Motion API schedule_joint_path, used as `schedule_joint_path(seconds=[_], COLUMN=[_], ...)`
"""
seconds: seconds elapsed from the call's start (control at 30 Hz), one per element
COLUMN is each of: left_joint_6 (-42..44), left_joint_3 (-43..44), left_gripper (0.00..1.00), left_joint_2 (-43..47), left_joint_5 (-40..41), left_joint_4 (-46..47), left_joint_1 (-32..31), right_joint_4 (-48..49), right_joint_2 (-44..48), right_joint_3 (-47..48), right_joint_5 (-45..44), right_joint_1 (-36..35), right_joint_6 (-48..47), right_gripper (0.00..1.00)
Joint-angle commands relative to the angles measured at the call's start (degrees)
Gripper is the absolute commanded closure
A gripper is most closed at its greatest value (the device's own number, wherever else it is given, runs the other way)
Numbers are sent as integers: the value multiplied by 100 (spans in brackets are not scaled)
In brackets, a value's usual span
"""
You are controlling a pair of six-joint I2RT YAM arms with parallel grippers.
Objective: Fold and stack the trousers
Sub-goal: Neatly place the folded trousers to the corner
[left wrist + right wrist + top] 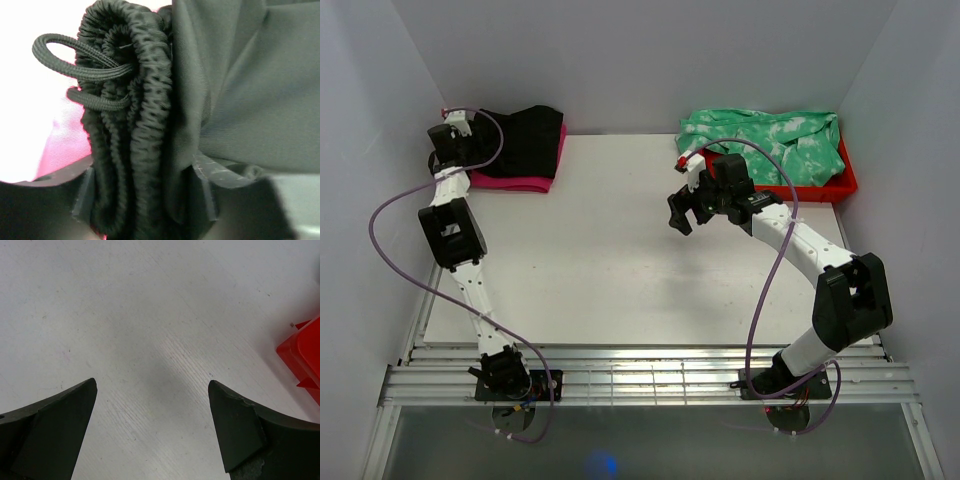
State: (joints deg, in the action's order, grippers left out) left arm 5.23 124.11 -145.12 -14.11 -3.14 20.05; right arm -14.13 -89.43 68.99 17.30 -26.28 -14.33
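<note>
Little of left hand [145, 192] visible | fingers [82, 197] opening around trousers [240, 100] waistband [145, 115]

Green tie-dye garment [760, 138] in red tray [825, 192], pink cloth [510, 183], white table [610, 260]

I can't read any text, label, brand mark or number in any of my three camera views.
</note>
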Motion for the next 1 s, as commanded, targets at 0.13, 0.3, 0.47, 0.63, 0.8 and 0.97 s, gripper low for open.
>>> schedule_joint_path(seconds=[0.13, 0.3, 0.47, 0.63, 0.8, 0.97], left_joint_6=[258, 663, 567, 278, 91, 696], left_joint_3=[604, 404, 139, -177, -141, -1693], left_gripper=[26, 4, 4, 22, 2, 2], left_joint_2=[827, 1257, 1758, 2005, 2065, 3137], left_joint_5=[619, 971, 683, -890, -1866, -2210], left_joint_4=[-336, -153, -117, -310, -1486, -2373], left_joint_1=[280, 376, 490, 473, 236, -342], right_joint_4=[-151, -143, -178, -432, -705, -740], right_joint_2=[162, 259, 259, 110, 240, 803], right_joint_3=[202, 273, 334, 510, 502, -95], right_joint_5=[107, 107, 221, 414, 695, 669], right_joint_1=[-35, -35, -35, -35, -26, 201], right_joint_6=[-105, -141, -158, -219, -342, -369], right_gripper=[2, 2, 2, 2, 7, 10])
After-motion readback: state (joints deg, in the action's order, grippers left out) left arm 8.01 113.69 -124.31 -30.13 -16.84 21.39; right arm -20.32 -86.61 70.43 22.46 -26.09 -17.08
